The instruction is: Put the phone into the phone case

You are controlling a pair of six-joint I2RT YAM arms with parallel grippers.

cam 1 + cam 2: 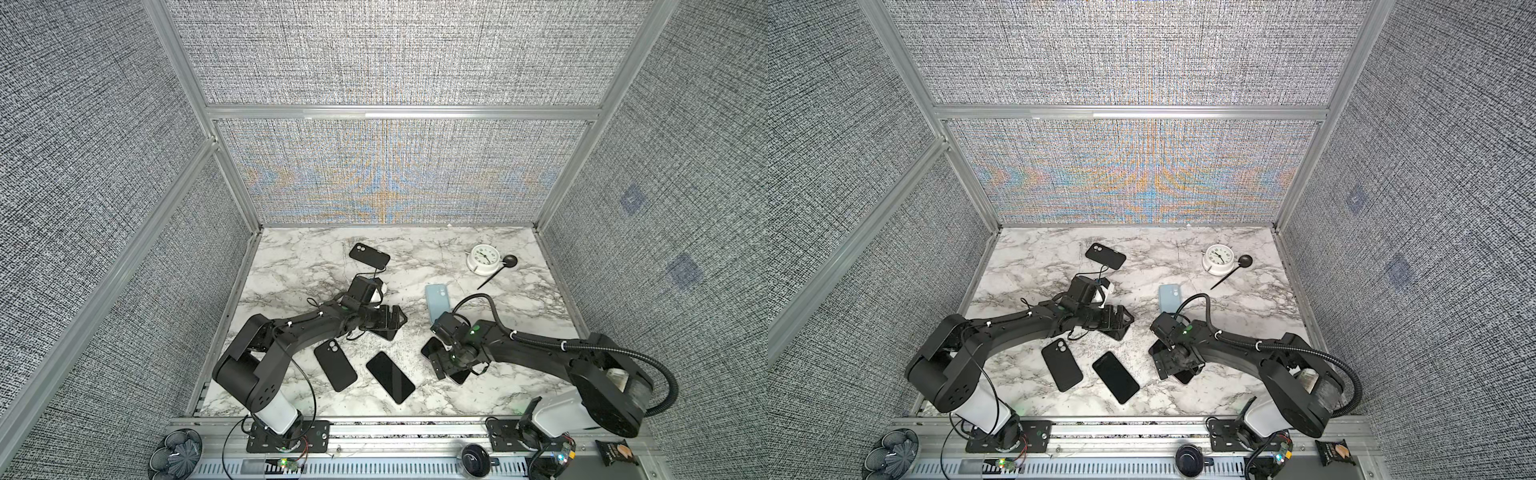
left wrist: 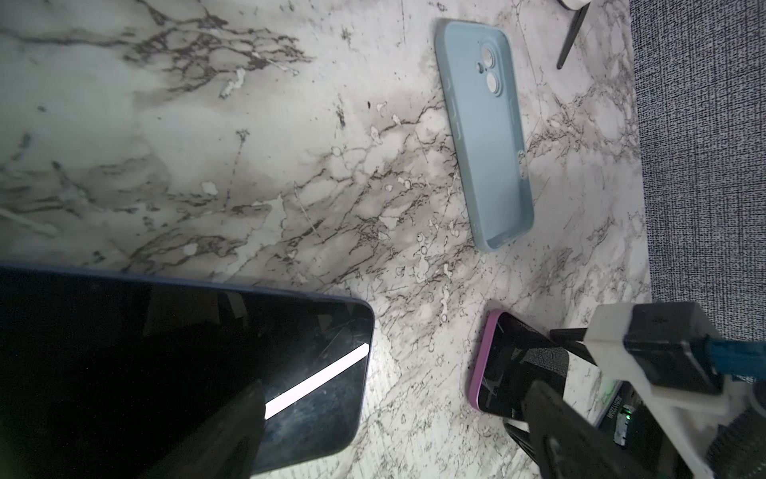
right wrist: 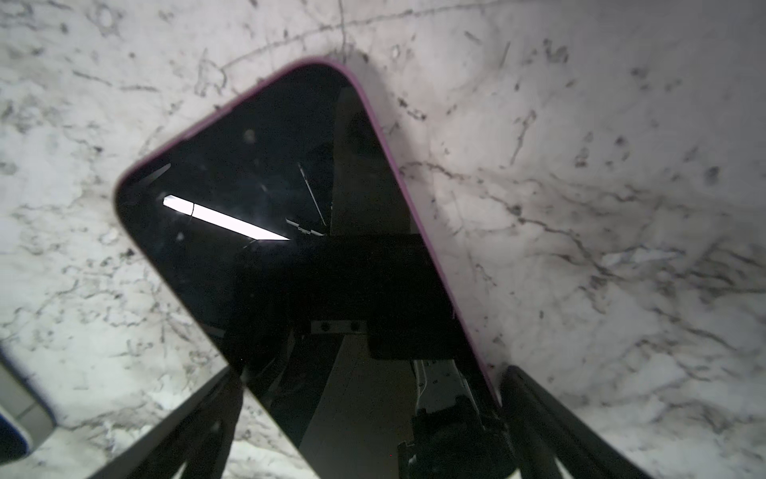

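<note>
Two arms (image 1: 299,332) crouch low: right fingers (image 3: 551,423) open, straddling pink-edged phone (image 3: 269,174); left fingers (image 2: 236,431) open, left of it; phone mostly hidden from above.

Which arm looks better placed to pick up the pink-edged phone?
Right, I'd say. Its open tool hangs over the pink-edged phone, a finger on either side, and the empty light blue case lies close by. The left tool is over a different, blue-edged phone.
</note>
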